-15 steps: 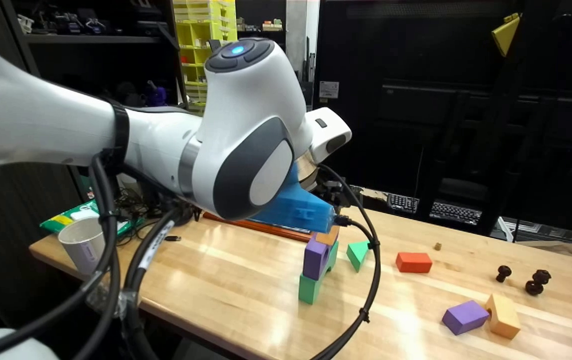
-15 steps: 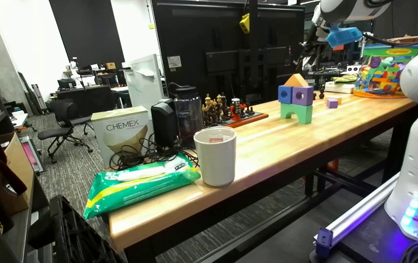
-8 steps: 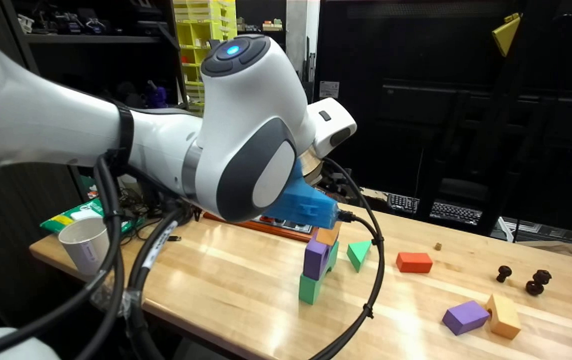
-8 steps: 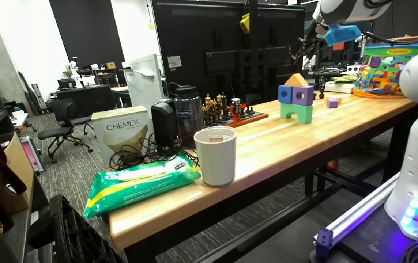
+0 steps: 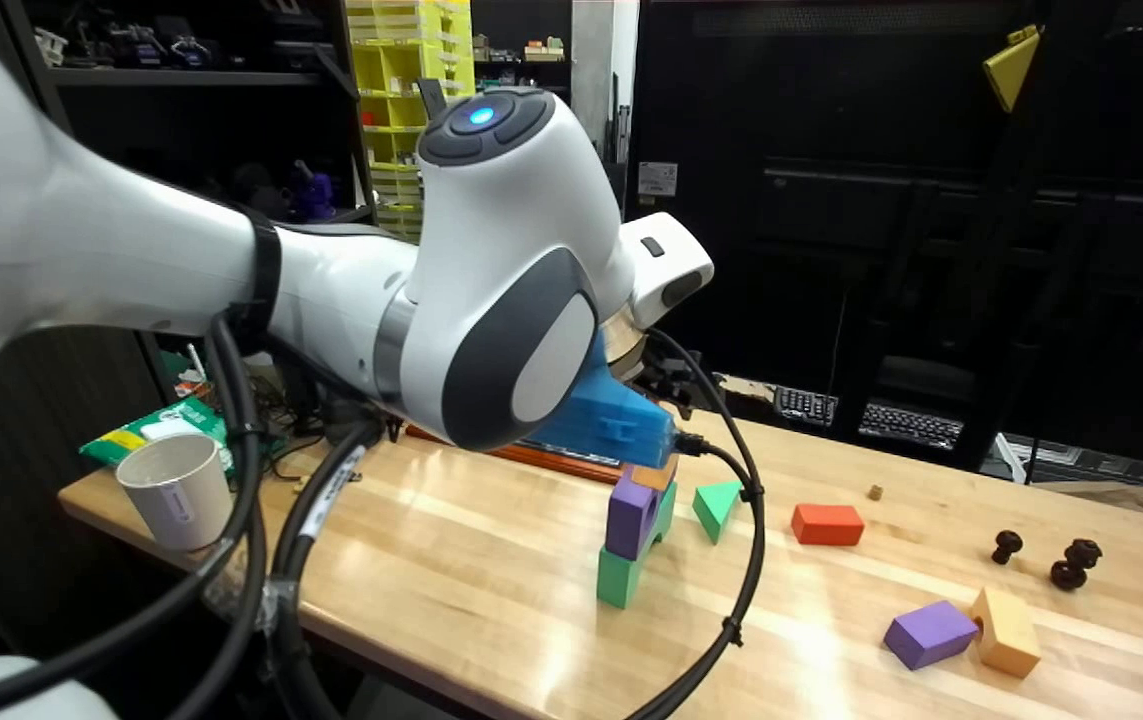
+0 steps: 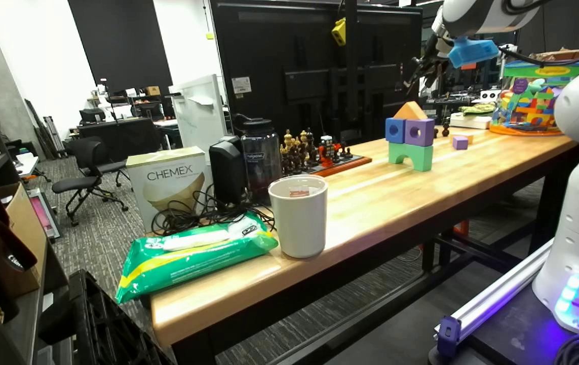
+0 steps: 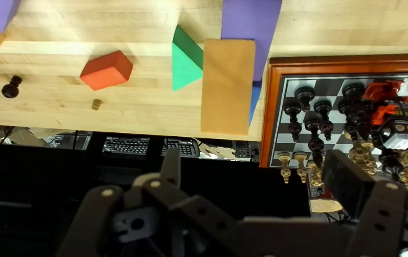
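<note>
The gripper [image 7: 252, 164] hangs near the tower of blocks [image 6: 411, 152], higher than its top and apart from it — released, its two fingers [image 7: 171, 167] spread wide. The tower stands on the wooden table [image 6: 395, 197]: a green arch at the bottom, a blue block [image 6: 395, 133] and a purple block [image 6: 425, 134] side by side on it, an orange block [image 7: 228, 87] topping both. In the wrist view a green triangle [image 7: 186, 66] lies beside the tower, a red block [image 7: 105, 71] farther off — and a chessboard [image 7: 273, 85] with chess pieces [image 7: 316, 144] sits on the other side
</note>
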